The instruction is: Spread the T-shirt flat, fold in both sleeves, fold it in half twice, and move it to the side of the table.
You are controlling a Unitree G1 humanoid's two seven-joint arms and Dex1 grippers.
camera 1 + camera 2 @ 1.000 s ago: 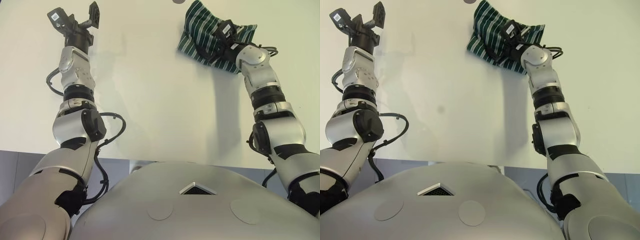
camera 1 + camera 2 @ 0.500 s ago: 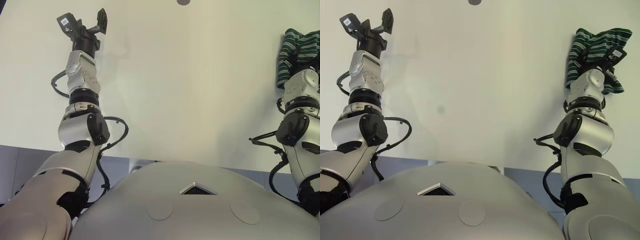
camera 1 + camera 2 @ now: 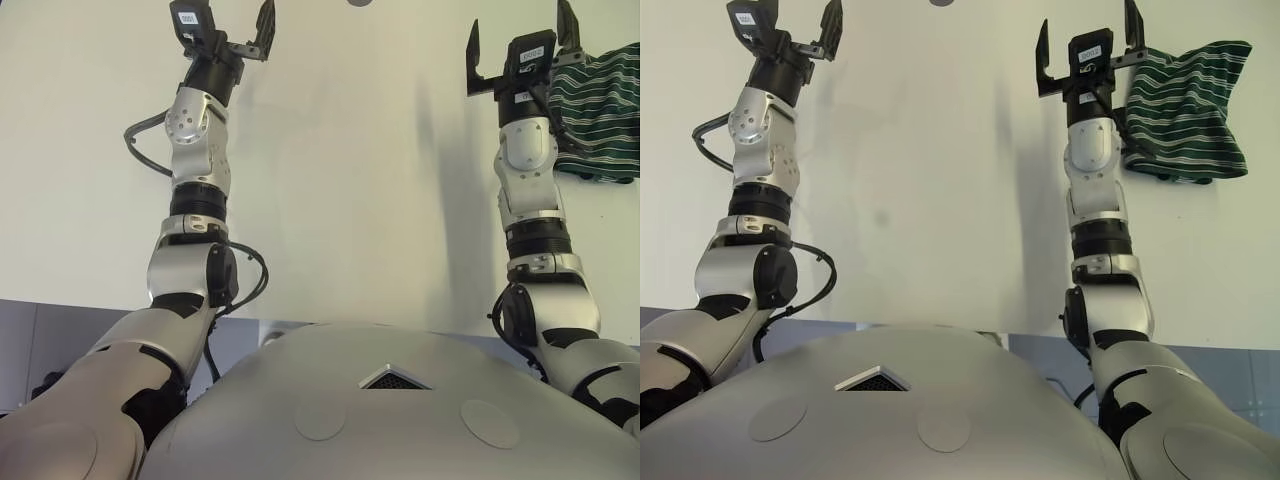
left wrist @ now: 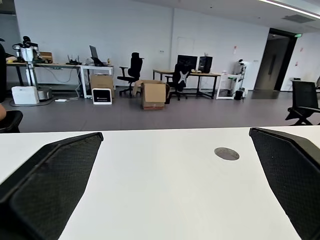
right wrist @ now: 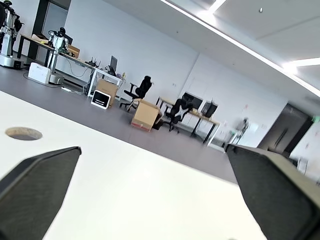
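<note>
The folded T-shirt (image 3: pixel 1185 110), dark green with thin white stripes, lies on the white bench (image 3: pixel 940 200) at its right side, near the far edge. The right fingers (image 5: pixel 280 185) are spread wide and hold nothing; they are raised just beside the T-shirt, on its left, and do not touch it. The left fingers (image 4: pixel 50 190) are also spread wide and empty, above the left part of the bench, well apart from the T-shirt. A small round hole (image 4: pixel 226 153) is in the bench top between the two arms.
</note>
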